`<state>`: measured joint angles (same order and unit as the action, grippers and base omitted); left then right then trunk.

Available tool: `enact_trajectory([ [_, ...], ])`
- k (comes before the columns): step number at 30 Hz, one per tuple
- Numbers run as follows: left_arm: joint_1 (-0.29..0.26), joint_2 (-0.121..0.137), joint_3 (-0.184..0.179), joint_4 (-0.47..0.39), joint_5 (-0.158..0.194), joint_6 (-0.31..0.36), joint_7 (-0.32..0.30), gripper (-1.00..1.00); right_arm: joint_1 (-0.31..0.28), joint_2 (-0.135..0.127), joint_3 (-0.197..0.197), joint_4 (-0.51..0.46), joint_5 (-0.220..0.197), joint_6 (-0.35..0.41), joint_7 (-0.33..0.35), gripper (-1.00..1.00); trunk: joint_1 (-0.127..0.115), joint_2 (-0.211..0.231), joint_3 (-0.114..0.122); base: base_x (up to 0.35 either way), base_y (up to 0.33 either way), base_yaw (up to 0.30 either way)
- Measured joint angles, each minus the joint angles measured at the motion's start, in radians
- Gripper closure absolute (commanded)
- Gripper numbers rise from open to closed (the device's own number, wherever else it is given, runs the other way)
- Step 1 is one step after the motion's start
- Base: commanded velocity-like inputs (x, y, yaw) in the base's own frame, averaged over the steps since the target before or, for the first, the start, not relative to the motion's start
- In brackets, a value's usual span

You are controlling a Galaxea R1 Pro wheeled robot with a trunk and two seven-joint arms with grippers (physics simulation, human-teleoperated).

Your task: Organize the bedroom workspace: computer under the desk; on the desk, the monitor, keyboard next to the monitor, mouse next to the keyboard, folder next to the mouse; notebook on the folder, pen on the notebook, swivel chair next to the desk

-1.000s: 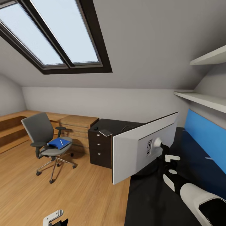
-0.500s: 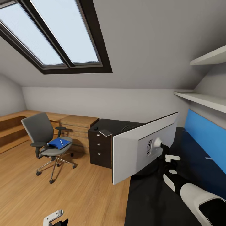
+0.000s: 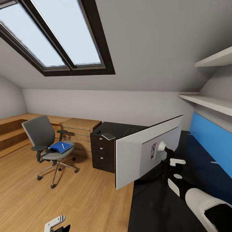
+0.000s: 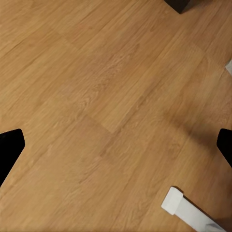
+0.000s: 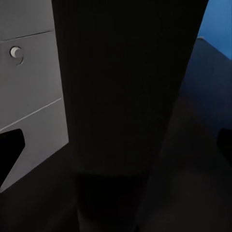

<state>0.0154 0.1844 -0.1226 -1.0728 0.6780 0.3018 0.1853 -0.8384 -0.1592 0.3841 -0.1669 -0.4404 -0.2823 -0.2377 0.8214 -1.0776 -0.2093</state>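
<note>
The monitor (image 3: 145, 151) stands on the black desk (image 3: 151, 209) with its pale grey back toward me. My right gripper (image 3: 171, 161) is at its stem. In the right wrist view the dark stem (image 5: 125, 96) lies between the wide-apart fingers of the right gripper (image 5: 116, 145), and the monitor's grey back (image 5: 29, 82) is beside it. The swivel chair (image 3: 45, 135) stands on the floor left of the desk. On its seat lies the blue folder (image 3: 59, 147) with the white pen (image 3: 63, 146) on top. My left gripper (image 3: 57, 224) hangs open low over the floor (image 4: 96, 96). I cannot make out the notebook. The computer is hidden.
The black drawer unit (image 3: 102, 151) carries a small dark lump (image 3: 98, 131) and a grey flat item (image 3: 108, 136). A blue wall panel (image 3: 212, 145) and shelves (image 3: 209, 103) line the right wall. A wooden dresser (image 3: 80, 127) and low open wooden shelves (image 3: 13, 129) stand behind the chair.
</note>
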Motion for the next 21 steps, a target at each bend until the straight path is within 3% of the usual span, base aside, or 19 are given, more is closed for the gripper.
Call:
enact_trajectory([
  [21, 0.0, 0.0, 0.0, 0.001, 0.0, 0.001, 0.0, -1.0, 0.0, -0.003, 0.0, 0.0, 0.0, -0.004, 0.0, -1.0, 0.0, 0.0, 0.0, 0.044, 0.0, 0.0],
])
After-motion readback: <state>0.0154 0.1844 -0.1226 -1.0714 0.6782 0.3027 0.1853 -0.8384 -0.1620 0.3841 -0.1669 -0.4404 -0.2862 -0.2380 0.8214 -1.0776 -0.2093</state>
